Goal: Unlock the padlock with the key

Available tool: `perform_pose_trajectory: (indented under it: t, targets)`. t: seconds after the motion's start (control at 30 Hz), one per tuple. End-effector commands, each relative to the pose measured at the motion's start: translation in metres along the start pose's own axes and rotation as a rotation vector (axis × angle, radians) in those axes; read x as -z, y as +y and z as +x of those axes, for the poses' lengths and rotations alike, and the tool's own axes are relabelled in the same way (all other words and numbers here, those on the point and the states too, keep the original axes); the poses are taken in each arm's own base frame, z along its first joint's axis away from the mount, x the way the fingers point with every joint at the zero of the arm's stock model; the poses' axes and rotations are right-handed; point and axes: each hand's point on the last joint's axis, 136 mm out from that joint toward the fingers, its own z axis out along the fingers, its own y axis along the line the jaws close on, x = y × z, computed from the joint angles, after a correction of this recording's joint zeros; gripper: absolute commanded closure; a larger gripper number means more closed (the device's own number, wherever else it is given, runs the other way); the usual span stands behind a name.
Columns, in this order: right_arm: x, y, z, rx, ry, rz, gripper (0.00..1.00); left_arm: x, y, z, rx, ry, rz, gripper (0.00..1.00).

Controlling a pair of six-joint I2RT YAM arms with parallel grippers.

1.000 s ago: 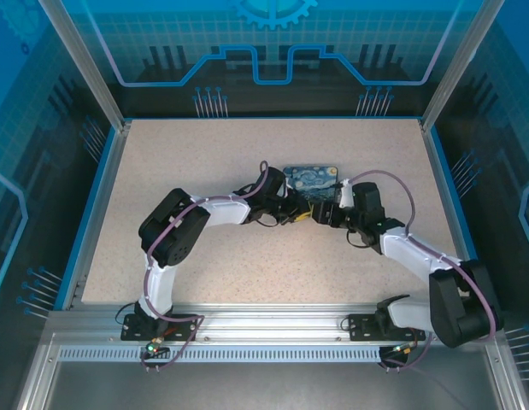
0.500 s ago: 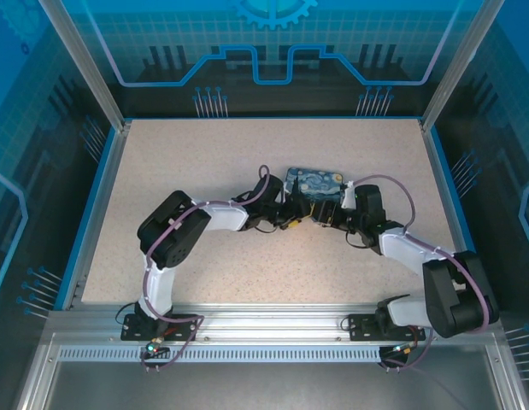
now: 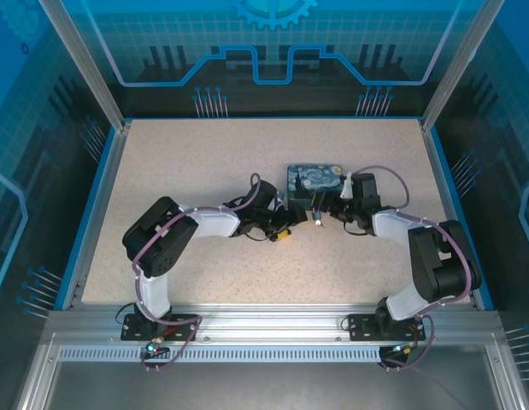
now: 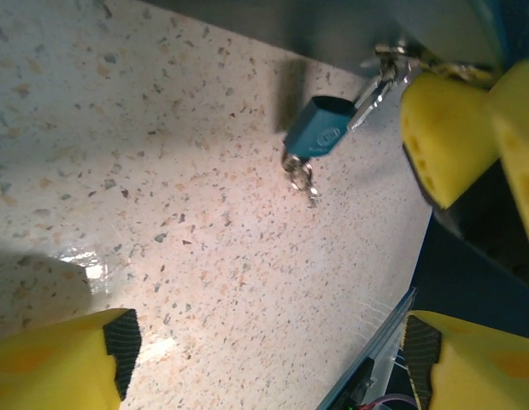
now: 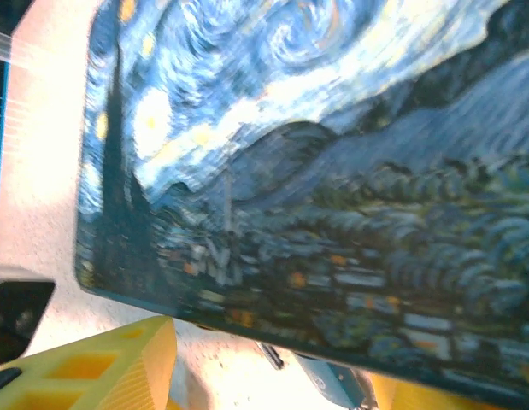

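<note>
The blue padlock [image 4: 320,128] hangs by its thin silvery shackle from the front of the night-sky box [image 3: 314,178]. The small key [image 4: 300,173] sticks out of the padlock's lower end, just above the table. My left gripper [image 4: 264,350] stands open a short way back from the key, with bare table between its yellow fingers. My right gripper [image 5: 273,380] is at the box's front edge with its jaws apart. The padlock [image 5: 332,384] lies close to the right finger. In the top view both grippers meet in front of the box, left gripper [image 3: 290,229] and right gripper [image 3: 324,211].
The right gripper's yellow fingers [image 4: 448,128] crowd the padlock's shackle side. The speckled table [image 3: 187,171] has a raised blue rim [image 3: 97,205], with transparent walls beyond. Both arms lie low across the middle of the table.
My left gripper has opened and let go of the key, drawing back to the left. Both arms have sunk lower, and the right arm's elbow has moved toward the box.
</note>
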Motion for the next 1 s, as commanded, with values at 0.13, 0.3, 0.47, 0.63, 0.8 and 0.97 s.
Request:
perform_pose_trajectory:
  t: [0.13, 0.3, 0.47, 0.63, 0.8, 0.97]
  targets:
    - [-0.002, 0.017, -0.026, 0.037, -0.018, -0.063, 0.38, 0.024, -0.029, -0.012, -0.028, -0.043, 0.05, 0.15]
    - [0.013, 0.006, -0.008, 0.031, -0.032, -0.036, 0.39, 0.038, -0.045, -0.03, -0.06, -0.088, 0.063, 0.14]
    - [0.017, -0.011, 0.005, 0.018, -0.043, 0.013, 0.42, 0.053, -0.06, -0.058, -0.104, -0.141, 0.063, 0.13]
    - [0.005, -0.019, 0.01, 0.005, -0.022, 0.0, 0.51, 0.067, -0.068, -0.093, -0.136, -0.202, 0.05, 0.11]
    - [-0.005, -0.024, 0.012, 0.003, -0.024, 0.0, 0.57, 0.075, -0.069, -0.127, -0.163, -0.262, 0.016, 0.1]
    - [-0.013, -0.028, 0.017, 0.028, -0.019, 0.028, 0.61, 0.07, -0.066, -0.147, -0.183, -0.272, -0.026, 0.09]
